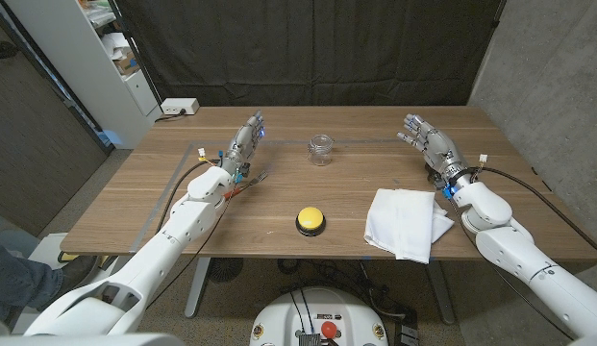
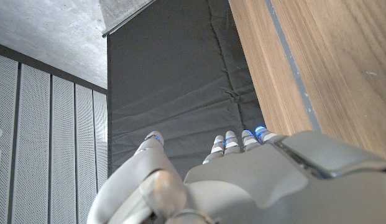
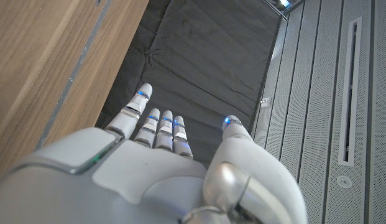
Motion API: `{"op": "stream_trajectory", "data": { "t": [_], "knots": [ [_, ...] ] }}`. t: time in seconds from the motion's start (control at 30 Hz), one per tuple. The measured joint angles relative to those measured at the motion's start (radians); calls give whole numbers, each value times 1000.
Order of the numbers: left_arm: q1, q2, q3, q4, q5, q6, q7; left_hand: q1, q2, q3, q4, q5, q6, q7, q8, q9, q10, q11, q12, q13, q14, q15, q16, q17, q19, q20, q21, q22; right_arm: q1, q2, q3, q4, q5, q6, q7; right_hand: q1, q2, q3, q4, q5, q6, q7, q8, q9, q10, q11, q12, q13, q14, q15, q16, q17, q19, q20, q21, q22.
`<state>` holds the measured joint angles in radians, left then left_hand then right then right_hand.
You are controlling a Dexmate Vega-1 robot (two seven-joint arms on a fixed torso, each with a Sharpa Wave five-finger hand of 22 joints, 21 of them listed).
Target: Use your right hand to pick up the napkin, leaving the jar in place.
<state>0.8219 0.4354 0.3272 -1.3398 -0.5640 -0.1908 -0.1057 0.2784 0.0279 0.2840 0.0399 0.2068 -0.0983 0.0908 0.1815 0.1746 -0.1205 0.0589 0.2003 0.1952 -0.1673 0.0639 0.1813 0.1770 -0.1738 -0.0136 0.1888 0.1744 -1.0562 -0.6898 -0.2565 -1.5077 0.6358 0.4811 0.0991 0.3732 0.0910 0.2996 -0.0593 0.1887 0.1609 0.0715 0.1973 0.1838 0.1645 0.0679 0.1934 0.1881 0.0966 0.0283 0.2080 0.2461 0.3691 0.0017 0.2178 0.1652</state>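
A white napkin (image 1: 406, 221) lies folded flat on the wooden table (image 1: 279, 197) near the front right. A small clear glass jar (image 1: 321, 149) stands upright at the far middle. My right hand (image 1: 428, 140) is at the far right, beyond the napkin and apart from it, fingers stretched out and holding nothing. In the right wrist view the same hand (image 3: 155, 168) reaches toward the dark curtain. My left hand (image 1: 244, 140) is at the far left of the table, fingers extended and empty, well left of the jar; the left wrist view shows that hand (image 2: 242, 174) too.
A yellow button (image 1: 310, 220) on a black base sits at the front middle, left of the napkin. A white power strip (image 1: 179, 107) lies at the far left corner. Grey tape (image 1: 194, 149) marks a rectangle on the table. A dark curtain hangs behind.
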Motion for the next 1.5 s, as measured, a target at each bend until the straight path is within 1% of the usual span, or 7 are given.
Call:
{"op": "stream_trajectory", "data": {
  "t": [0.03, 0.07, 0.37, 0.63, 0.87, 1.1, 1.5],
  "knots": [
    [2, 2, 0, -4, 0, 4, 9, 0, 0, 0, 0, 0, 0, 0, 0, 0, 0, 0, 0, 0, 0, 0, 0, 0, 0, 0, 0, 0, -31, -16, 11, -13, -4, 6, 1, 0, 0, -2, -2, 0, 0, 0, 0, 0, 0, 0, 0, 0, 0, 0, 0, 0, 0, 0, -2, 0],
    [5, 5, 0, -10, 0, 6, 11, 0, 0, 0, 0, 0, 0, 0, 0, 0, 0, 0, 0, 0, 0, 0, 0, 0, 0, 0, 0, 0, -38, -20, 14, -16, -8, 12, 3, 0, 0, -3, -3, 0, 0, 0, 0, 0, 0, 0, 0, 0, 0, 0, 0, 0, 0, 0, -3, 0],
    [13, 18, 0, -37, 0, 18, 19, 0, 0, 4, -4, 0, 0, 0, 0, 0, 0, 0, 0, 0, 0, 0, 0, 0, 0, 0, 0, 0, -78, -40, 26, -29, -24, 43, 6, 4, 4, -4, -4, 0, 0, 0, 0, 0, 0, 0, 0, 0, 0, 0, 0, 0, 0, 0, -3, 0],
    [13, 27, 1, -46, -1, 25, 19, 4, 4, 4, -4, -4, 0, 0, 0, 0, 0, 0, 0, 0, 0, 0, 0, 0, 0, 0, 0, 0, -101, -48, 36, -43, -34, 70, 4, 4, 4, 0, -8, 0, 7, -7, 0, 0, 4, -4, 0, 0, 5, -5, 6, -5, 3, -4, -6, 0],
    [13, 28, 1, -46, -3, 26, 14, 4, 4, 4, -4, -4, 0, 0, 0, 0, 0, 0, 0, 0, 0, 0, 0, 0, 0, 0, 0, 0, -115, -51, 41, -52, -35, 73, 4, 4, 4, 0, -8, 0, 7, -7, 0, 0, 4, -4, 0, 0, 5, -5, 8, -5, 3, -4, -7, 0],
    [-5, 27, 1, -28, -12, 20, -5, 4, 4, 0, -8, -4, 0, 0, 0, 0, 0, 0, 0, -5, 0, 0, 0, 0, 0, 0, 0, 0, -123, -57, 46, -60, -45, 93, 1, 4, 4, -4, -12, 0, 7, -7, 0, 0, 4, -4, 0, 0, 5, -5, 8, -5, 7, 0, -7, 0],
    [6, 21, 4, -30, -16, 20, -6, 4, 4, 0, -8, -4, 0, 0, 0, 0, 0, 0, 0, -5, 0, 0, 0, 2, 5, 5, 0, 0, -141, -67, 54, -62, -46, 98, 0, 4, 4, -4, -12, 0, 13, -13, 0, 0, 13, -5, 0, 0, 9, -9, 8, -4, 7, 0, -11, 0]
  ]
}}
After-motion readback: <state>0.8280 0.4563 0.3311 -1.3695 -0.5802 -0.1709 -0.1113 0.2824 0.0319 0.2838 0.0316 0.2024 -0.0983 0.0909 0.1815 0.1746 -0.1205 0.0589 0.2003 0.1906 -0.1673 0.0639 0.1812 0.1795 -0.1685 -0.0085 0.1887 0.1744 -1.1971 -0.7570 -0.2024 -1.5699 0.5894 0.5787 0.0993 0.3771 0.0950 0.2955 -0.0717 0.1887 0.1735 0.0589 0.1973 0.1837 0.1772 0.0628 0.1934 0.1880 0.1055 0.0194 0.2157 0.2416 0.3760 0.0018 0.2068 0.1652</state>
